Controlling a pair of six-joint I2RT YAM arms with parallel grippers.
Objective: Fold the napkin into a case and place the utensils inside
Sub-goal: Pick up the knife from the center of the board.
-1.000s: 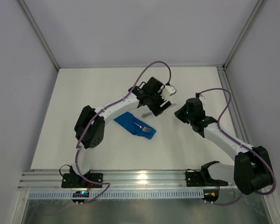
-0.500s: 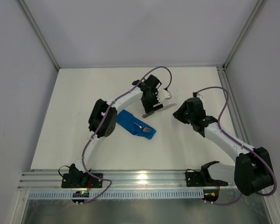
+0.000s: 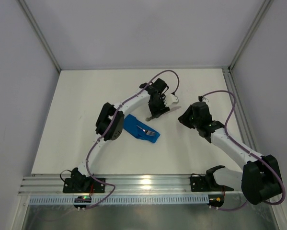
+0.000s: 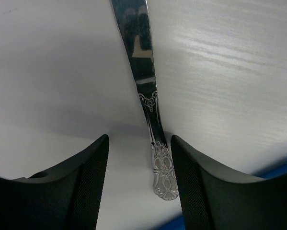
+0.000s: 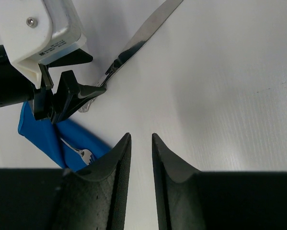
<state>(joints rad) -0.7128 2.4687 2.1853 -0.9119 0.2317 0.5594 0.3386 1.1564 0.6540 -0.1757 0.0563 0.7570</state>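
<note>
The napkin [image 3: 133, 125] lies folded as a narrow blue case mid-table, with the fork [image 3: 146, 130] on it, tines toward the near right. The knife [image 3: 168, 110] lies flat on the white table just beyond the case. My left gripper [image 3: 155, 114] is down over the knife's ornate handle [image 4: 163, 175]. The jaws stand open astride it, and the handle sits close against the right finger [image 4: 191, 182]. My right gripper [image 3: 181, 119] hovers to the right of the blade [image 5: 143, 36], jaws a narrow gap apart and holding nothing. The right wrist view also shows the case [image 5: 42, 136] and the fork [image 5: 81, 153].
Grey enclosure walls stand at the left, back and right of the white table. An aluminium rail [image 3: 143, 182] carrying both arm bases runs along the near edge. Purple cables loop above each arm.
My left arm has reached further over and its jaws have narrowed around the knife handle. The right gripper's jaws have parted slightly. Case and fork have not moved.
</note>
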